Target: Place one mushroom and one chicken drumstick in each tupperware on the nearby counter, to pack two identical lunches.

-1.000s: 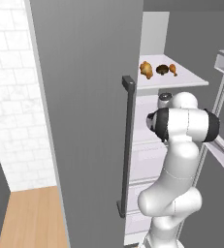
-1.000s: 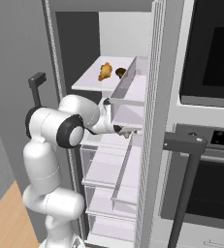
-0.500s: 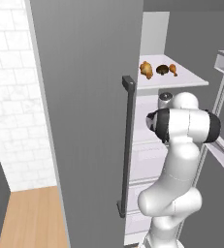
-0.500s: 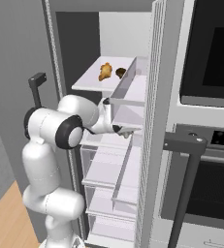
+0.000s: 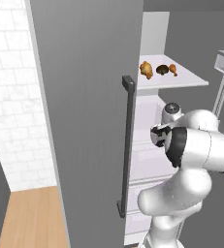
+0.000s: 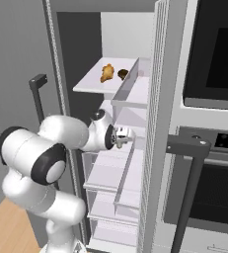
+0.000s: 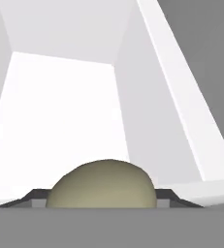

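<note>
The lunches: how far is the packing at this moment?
Done: nothing looks packed yet. In hand: the gripper is closed on a pale tan mushroom inside the fridge. Left: a drumstick, a dark mushroom and a second drumstick lie on the upper shelf.

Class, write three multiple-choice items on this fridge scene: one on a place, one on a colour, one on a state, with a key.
1. The drumsticks lie:
A. on the floor
B. on the upper fridge shelf
C. on the oven handle

2. The mushroom in the pincer is:
A. pale tan
B. blue
C. red

3. The fridge door is:
A. shut
B. missing
C. open

Key: 1 B, they sit on the white shelf beside a dark mushroom. 2 A, the hand view shows a tan dome between the tips. 3 C, the shelves are exposed.
</note>
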### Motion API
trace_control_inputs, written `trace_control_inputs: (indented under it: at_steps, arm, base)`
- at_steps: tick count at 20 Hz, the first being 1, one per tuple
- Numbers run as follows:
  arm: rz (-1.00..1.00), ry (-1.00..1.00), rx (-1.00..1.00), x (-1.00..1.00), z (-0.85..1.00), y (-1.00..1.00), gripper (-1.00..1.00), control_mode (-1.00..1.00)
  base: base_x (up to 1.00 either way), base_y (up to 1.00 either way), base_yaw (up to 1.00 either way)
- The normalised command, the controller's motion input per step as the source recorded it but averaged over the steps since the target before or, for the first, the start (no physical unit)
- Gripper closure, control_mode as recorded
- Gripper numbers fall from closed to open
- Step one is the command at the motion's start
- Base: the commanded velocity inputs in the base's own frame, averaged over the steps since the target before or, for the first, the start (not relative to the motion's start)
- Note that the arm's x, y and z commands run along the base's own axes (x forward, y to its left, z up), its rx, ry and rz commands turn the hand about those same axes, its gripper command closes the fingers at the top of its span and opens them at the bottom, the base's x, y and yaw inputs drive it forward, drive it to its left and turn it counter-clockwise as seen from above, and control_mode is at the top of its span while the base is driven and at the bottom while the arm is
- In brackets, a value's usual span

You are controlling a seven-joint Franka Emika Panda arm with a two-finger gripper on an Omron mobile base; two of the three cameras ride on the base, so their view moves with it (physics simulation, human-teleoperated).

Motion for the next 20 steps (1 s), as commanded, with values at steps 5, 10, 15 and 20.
trace_control_inputs:
  at_steps: [5, 10, 15, 20]
  arm:
    - [0.0, -0.03, 0.09, -0.62, 0.8, 0.29, 1.0, -1.0]
    - [0.0, 0.0, 0.18, -0.36, 1.0, 0.2, 1.0, -1.0]
    - [0.0, 0.04, 0.22, -0.36, 1.0, 0.02, 1.0, -1.0]
    - [0.0, 0.05, 0.16, -0.45, 0.77, 0.09, 1.0, -1.0]
  base:
    - [0.0, 0.0, 0.0]
    - [0.0, 0.0, 0.0]
    - [0.0, 0.0, 0.0]
    - [0.0, 0.0, 0.0]
